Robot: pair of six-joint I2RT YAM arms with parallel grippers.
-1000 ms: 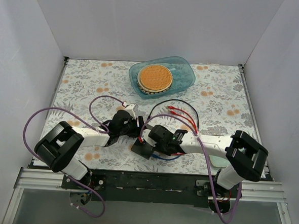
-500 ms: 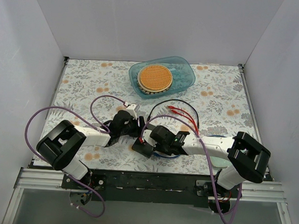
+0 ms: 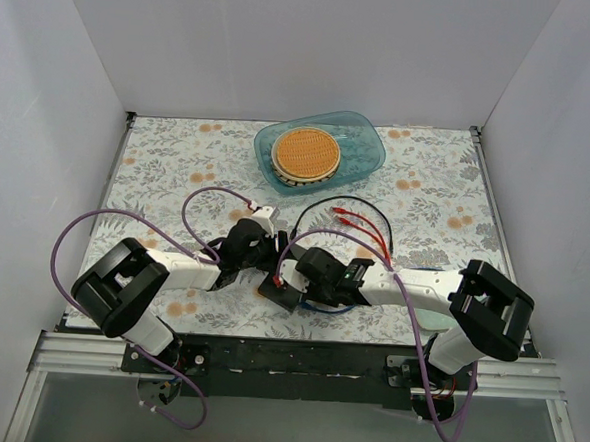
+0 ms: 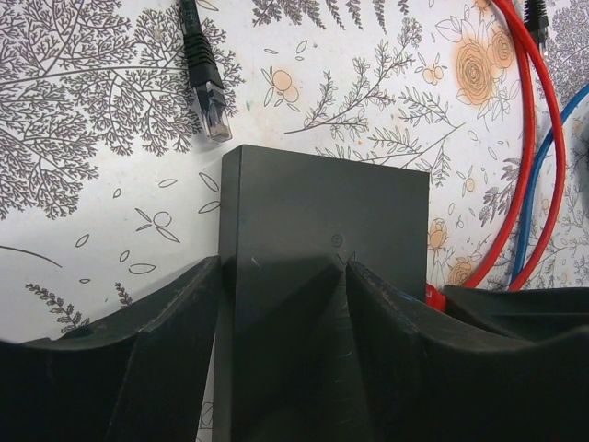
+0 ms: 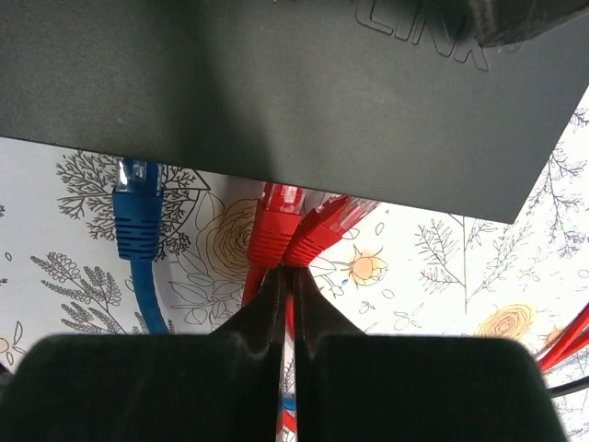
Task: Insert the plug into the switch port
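The switch (image 3: 284, 293) is a flat black box between the two arms near the table's front. In the left wrist view the switch (image 4: 322, 212) sits between my left gripper's (image 4: 283, 272) fingers, which are open. My left gripper (image 3: 261, 255) reaches it from the left. My right gripper (image 5: 285, 273) is shut on a red cable just behind a red plug (image 5: 273, 226), whose tip meets the switch's (image 5: 276, 83) port edge. A second red plug (image 5: 329, 224) and a blue plug (image 5: 136, 207) lie against the same edge. My right gripper (image 3: 297, 277) is beside the switch.
A loose black plug (image 4: 210, 109) lies beyond the switch. Red cables (image 3: 360, 225) and a black cable loop across the mat behind the grippers. A blue tray (image 3: 364, 150) with a round orange disc stands at the back. A pale green pad (image 3: 432, 318) lies under the right arm.
My right arm has shifted slightly right, with the red plug at the switch. My left gripper has shifted slightly right with the switch.
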